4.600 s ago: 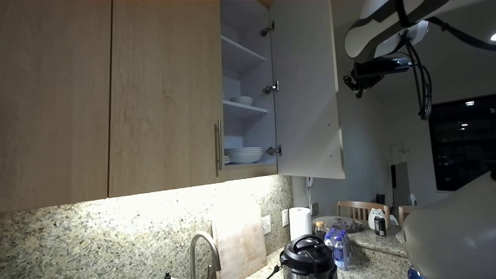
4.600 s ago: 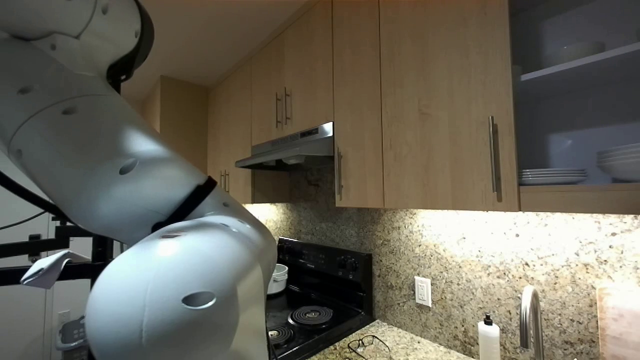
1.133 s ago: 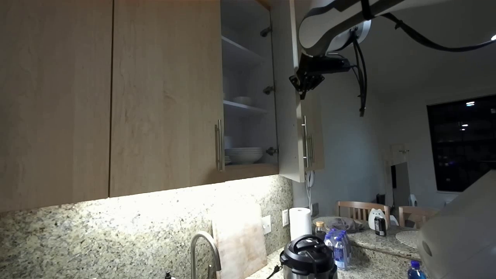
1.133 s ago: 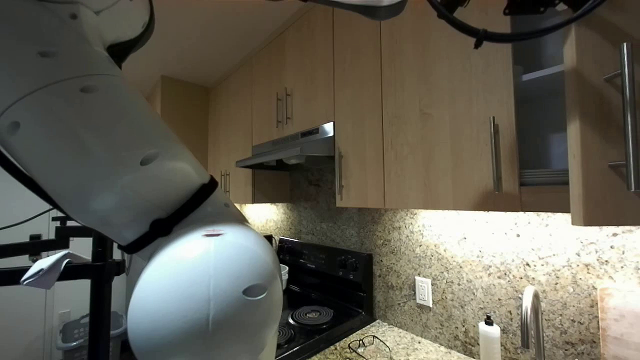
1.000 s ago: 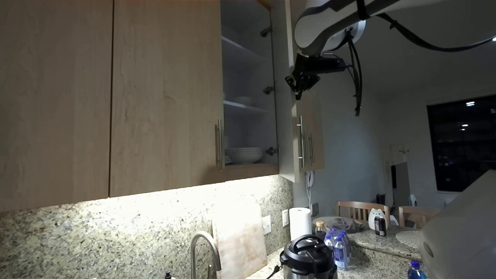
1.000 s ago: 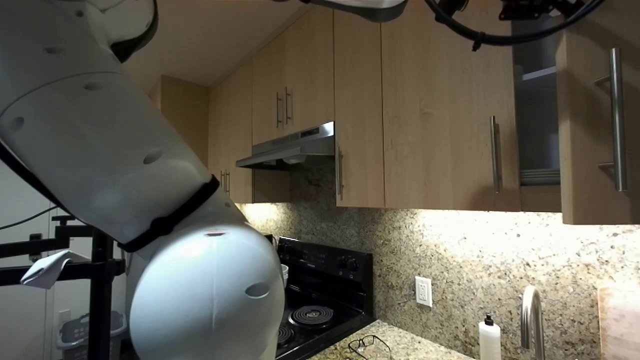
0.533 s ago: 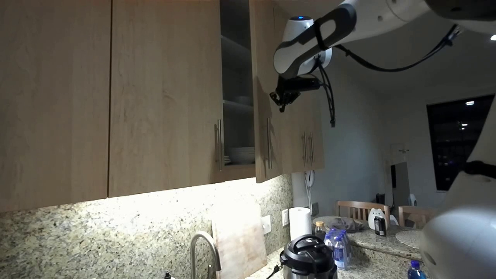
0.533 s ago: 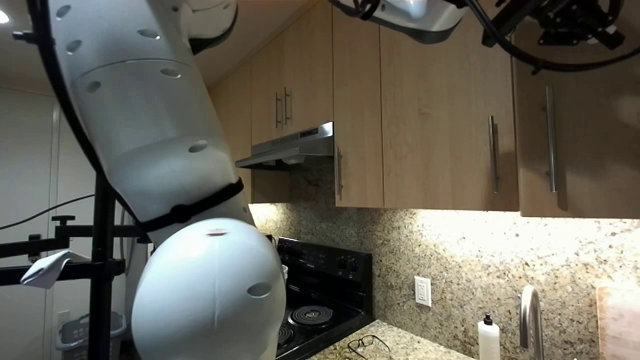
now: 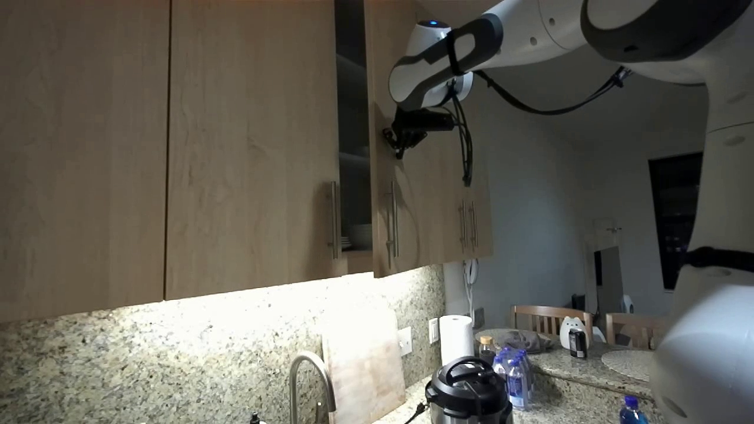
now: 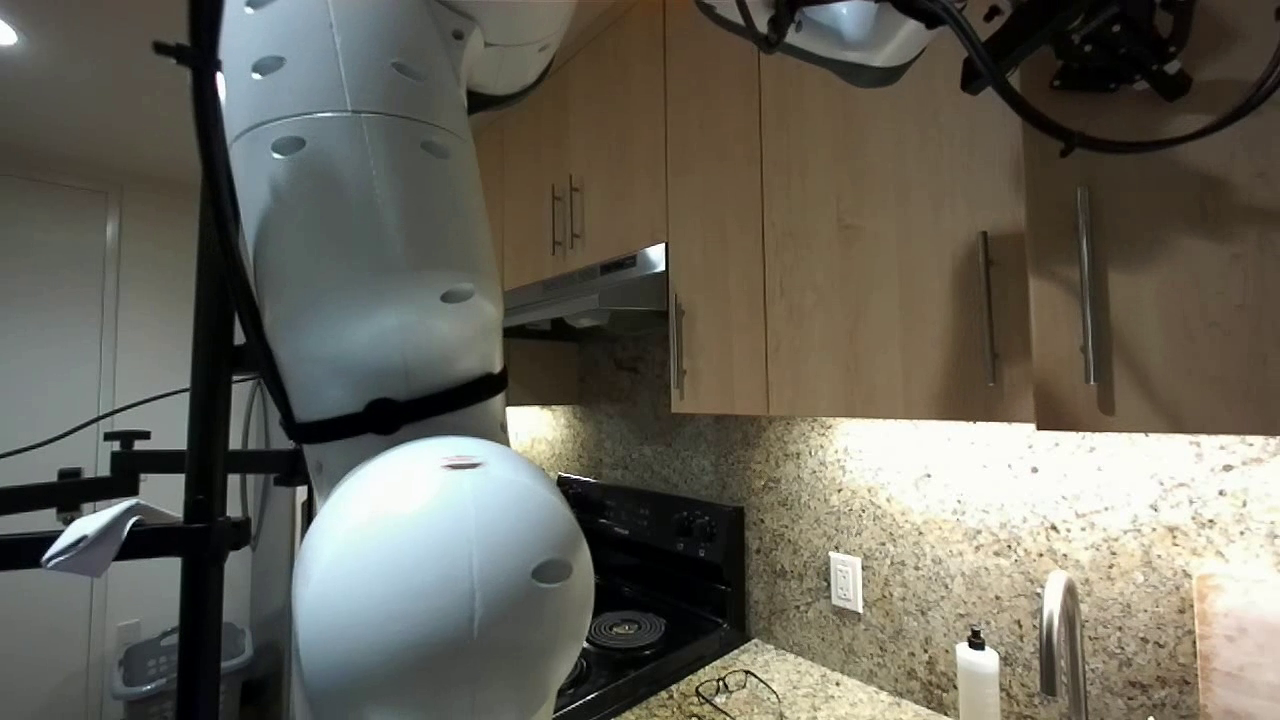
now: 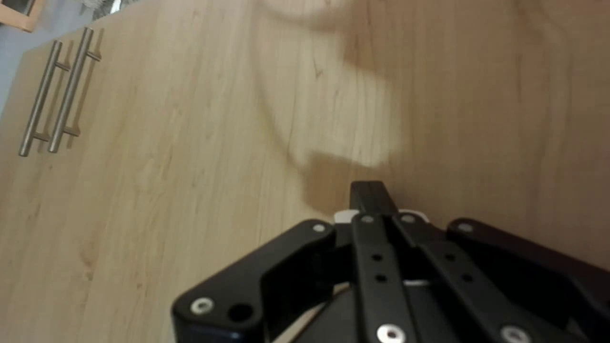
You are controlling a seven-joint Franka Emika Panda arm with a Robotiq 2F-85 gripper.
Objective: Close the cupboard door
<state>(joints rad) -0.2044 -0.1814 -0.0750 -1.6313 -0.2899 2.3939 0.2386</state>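
The cupboard door (image 9: pixel 407 182) stands partly open in an exterior view, with its light wood outer face showing. A dark gap lies between its free edge and the neighbouring closed door (image 9: pixel 253 147). Its metal bar handle (image 9: pixel 394 219) is near the free edge. The door also shows in an exterior view (image 10: pixel 1180 330) and fills most of the wrist view (image 11: pixel 429 119). My gripper (image 9: pixel 399 152) is at the outer face, above the handle. In the wrist view its fingertips (image 11: pixel 373 195) are together, holding nothing, against or very close to the wood. Exact contact cannot be told.
White dishes (image 9: pixel 358 237) sit inside the cupboard behind the gap. Two bar handles (image 11: pixel 57 95) of further doors show beyond. Below are a faucet (image 9: pixel 312 377), a cutting board (image 9: pixel 365 365), a pressure cooker (image 9: pixel 468 391) and a paper towel roll (image 9: pixel 456 340).
The door has swung from wide open, inner face showing, to partly open. My gripper has moved with it toward the cabinet, and the gap has narrowed further over the last half second.
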